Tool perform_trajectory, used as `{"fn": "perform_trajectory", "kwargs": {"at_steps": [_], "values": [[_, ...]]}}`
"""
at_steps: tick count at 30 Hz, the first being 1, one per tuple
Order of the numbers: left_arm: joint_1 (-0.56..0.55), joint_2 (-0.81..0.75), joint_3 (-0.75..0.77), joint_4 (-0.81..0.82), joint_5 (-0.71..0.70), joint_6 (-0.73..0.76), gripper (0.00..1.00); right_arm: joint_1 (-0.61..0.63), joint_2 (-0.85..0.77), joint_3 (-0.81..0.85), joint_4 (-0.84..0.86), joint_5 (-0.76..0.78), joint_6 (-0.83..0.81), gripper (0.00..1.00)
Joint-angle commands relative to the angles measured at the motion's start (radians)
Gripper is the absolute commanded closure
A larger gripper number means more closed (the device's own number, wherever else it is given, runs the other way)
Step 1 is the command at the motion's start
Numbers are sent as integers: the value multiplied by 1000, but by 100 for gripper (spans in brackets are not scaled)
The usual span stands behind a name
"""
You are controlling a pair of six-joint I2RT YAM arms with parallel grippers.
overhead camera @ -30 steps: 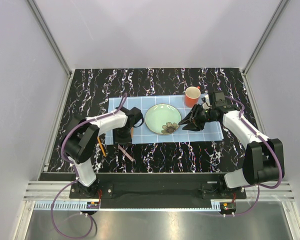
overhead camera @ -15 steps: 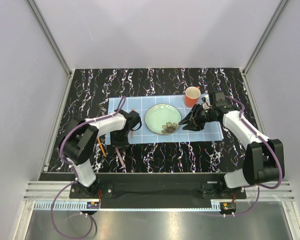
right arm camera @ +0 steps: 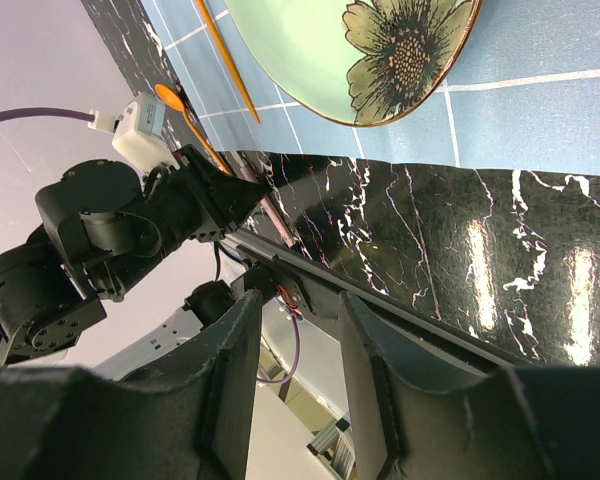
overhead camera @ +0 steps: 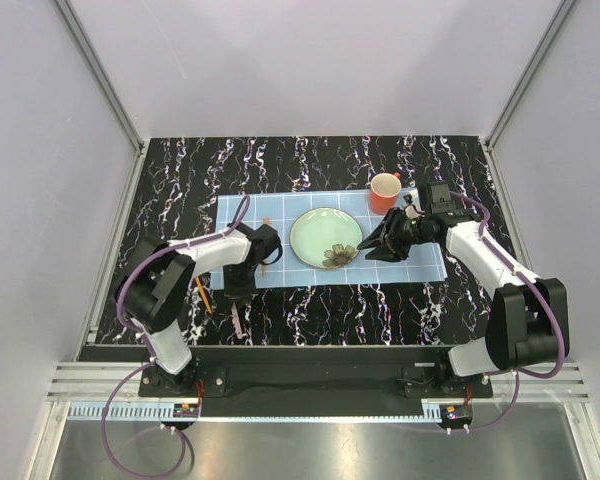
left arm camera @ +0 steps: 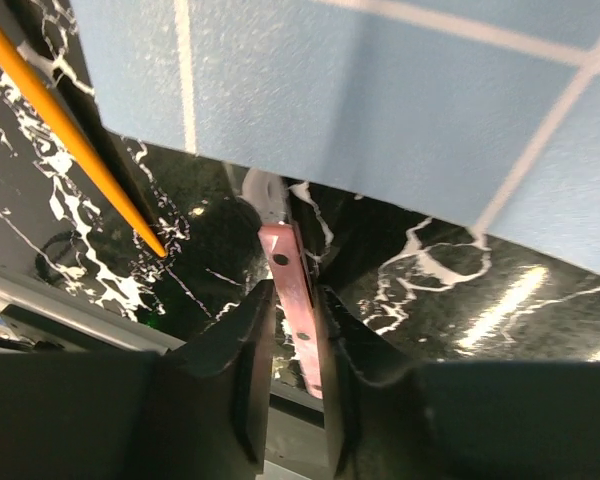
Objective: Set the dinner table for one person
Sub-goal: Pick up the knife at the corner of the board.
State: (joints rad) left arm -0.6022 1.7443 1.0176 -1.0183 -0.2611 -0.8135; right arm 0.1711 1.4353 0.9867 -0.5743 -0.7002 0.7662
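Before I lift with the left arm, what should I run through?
1. Left gripper hold on the pink-handled utensil: not yet, fingers still closing on both sides of the handle.
2. Utensil raised off the dinner table: cannot tell.
3. Utensil's metal end free of the placemat: cannot tell, it meets the mat's edge.
4. Orange stick out of the way: ok, lying apart to one side.
5. Right gripper free: ok, open and empty beside the plate.
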Motion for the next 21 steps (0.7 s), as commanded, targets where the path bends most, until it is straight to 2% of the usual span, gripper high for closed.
{"fn": "perform_trajectory", "kwargs": {"at_steps": [1, 7, 8, 10, 11, 21], "values": [[-2, 24, -77, 130, 28, -36, 77, -4, -39, 20, -13, -15, -16, 56], [-2, -6, -146, 176, 37, -64, 79, -4, -30, 38, -47, -21, -42, 56], [-2, -17, -152, 184, 37, -61, 83, -4, -26, 36, -52, -22, -45, 56], [-4, -34, -165, 192, 33, -68, 98, -4, -19, 38, -55, -24, -50, 56], [-2, -38, -166, 193, 33, -67, 100, -4, -19, 40, -55, -22, -50, 56], [-5, -109, -110, 188, 45, -32, 100, -2, -33, 47, -61, -13, -54, 56]]}}
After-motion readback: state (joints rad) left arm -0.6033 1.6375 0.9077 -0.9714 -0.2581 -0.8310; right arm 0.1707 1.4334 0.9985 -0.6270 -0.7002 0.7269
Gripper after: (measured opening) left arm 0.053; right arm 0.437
